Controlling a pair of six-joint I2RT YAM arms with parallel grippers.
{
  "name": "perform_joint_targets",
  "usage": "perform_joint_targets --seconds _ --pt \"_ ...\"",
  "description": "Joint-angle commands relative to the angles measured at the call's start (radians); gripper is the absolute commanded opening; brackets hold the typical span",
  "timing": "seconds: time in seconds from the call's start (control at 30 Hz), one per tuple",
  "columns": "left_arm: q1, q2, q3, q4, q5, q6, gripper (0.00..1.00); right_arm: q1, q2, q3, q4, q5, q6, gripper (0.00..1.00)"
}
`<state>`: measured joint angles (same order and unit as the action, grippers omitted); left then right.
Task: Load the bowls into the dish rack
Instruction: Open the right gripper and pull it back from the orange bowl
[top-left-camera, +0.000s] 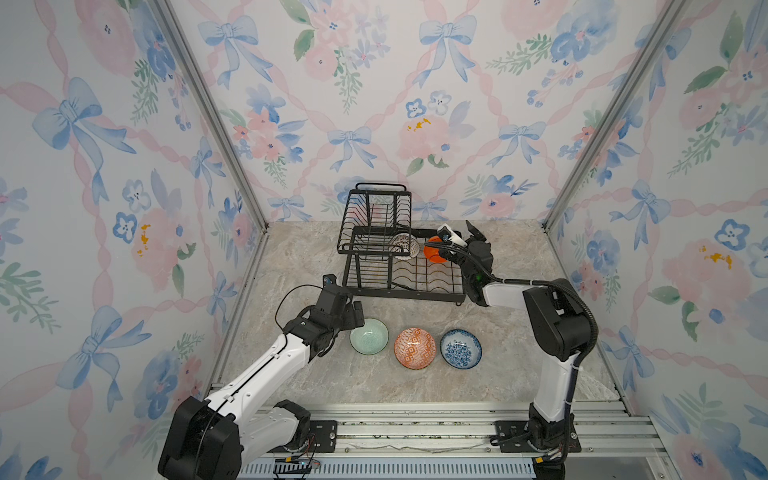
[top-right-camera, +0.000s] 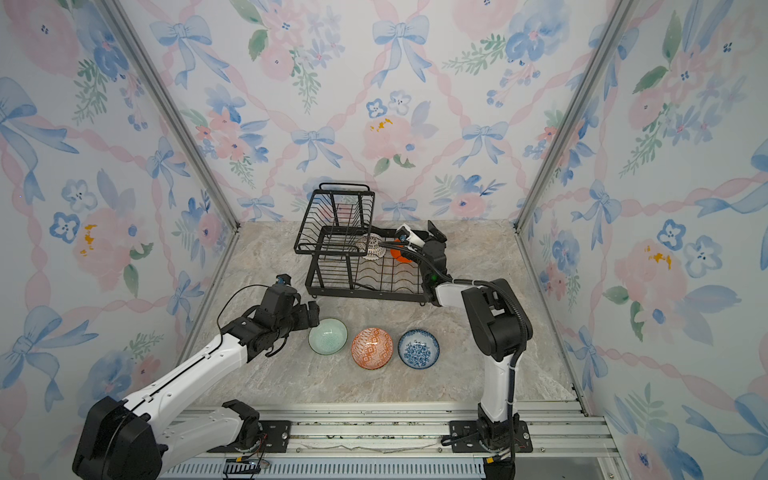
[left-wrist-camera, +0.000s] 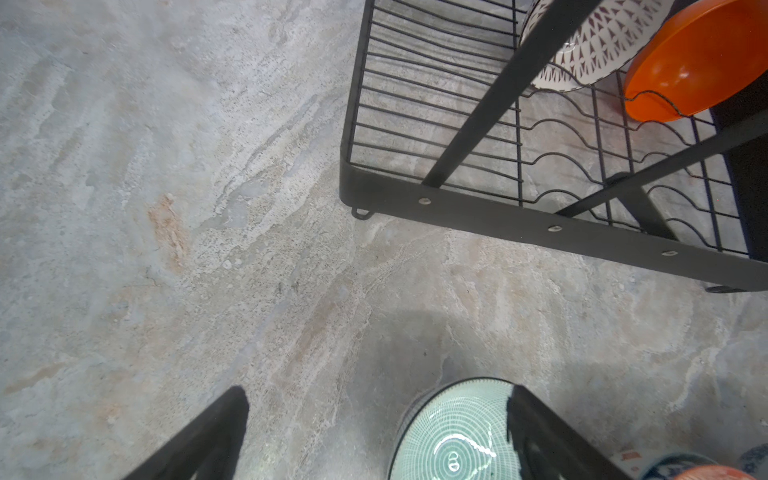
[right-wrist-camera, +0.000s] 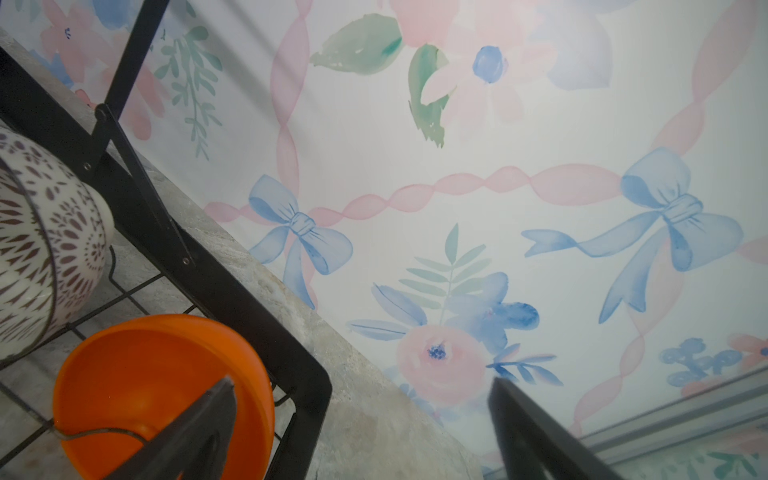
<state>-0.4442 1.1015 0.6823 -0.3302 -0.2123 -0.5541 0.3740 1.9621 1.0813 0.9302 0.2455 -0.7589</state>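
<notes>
**Dish rack** (top-left-camera: 399, 293): black wire, two tiers. It stands ahead of the L gripper, and its far corner is at the R gripper's tips. Rigid, no concern.

**R gripper** (right-wrist-camera: 361, 384): jaws spread wide, nothing held. One finger is over the plain orange bowl (top-left-camera: 434, 250), the other outside the rack's corner rail. Contact w/ the bowl is poss., but the view is too close to confirm.

**L gripper** (left-wrist-camera: 376, 392): jaws spread wide, nothing held, low over the table. The mint bowl (top-left-camera: 368, 336) has its rim between the fingers, one finger over the inside, one outside.

**Bowls:** 5 in view.
- The orange one stands on edge in the lower-tray slots at the R fingertip.
- The white lattice bowl (top-left-camera: 403, 246) is beside it, farther from the R gripper, also on edge.
- The orange-white geometric bowl (top-left-camera: 414, 348) and the blue-white bowl (top-left-camera: 460, 349) sit upright on the table beyond the mint bowl from the L gripper, close but apart.

**Handling (assessed):** bowls look glazed, prob. ceramic, so stiff, slick and chippable, but light enough for one arm. Take by the rim wall, one finger in and one out. Seat gently in the slots.
</notes>
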Motion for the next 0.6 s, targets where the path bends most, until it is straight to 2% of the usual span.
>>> perform_joint_targets --seconds 0.0,0.3,0.47,0.57 --pt "0.007 -0.033 -0.018 -0.002 0.015 0.01 0.98 0.021 -0.066 -0.044 -0.017 0.025 0.042 0.97" --pt "-0.009 -0.096 -0.052 -0.011 0.021 -0.009 0.98 0.044 -0.257 -0.129 -0.17 0.039 0.14 0.97" --pt "-0.035 -0.139 -0.076 -0.027 -0.016 -0.02 0.98 0.083 -0.409 -0.18 -0.338 0.069 0.226 0.97" --pt "-0.053 -0.143 -0.076 -0.044 -0.046 -0.014 0.98 0.109 -0.51 -0.161 -0.54 0.111 0.322 0.97"
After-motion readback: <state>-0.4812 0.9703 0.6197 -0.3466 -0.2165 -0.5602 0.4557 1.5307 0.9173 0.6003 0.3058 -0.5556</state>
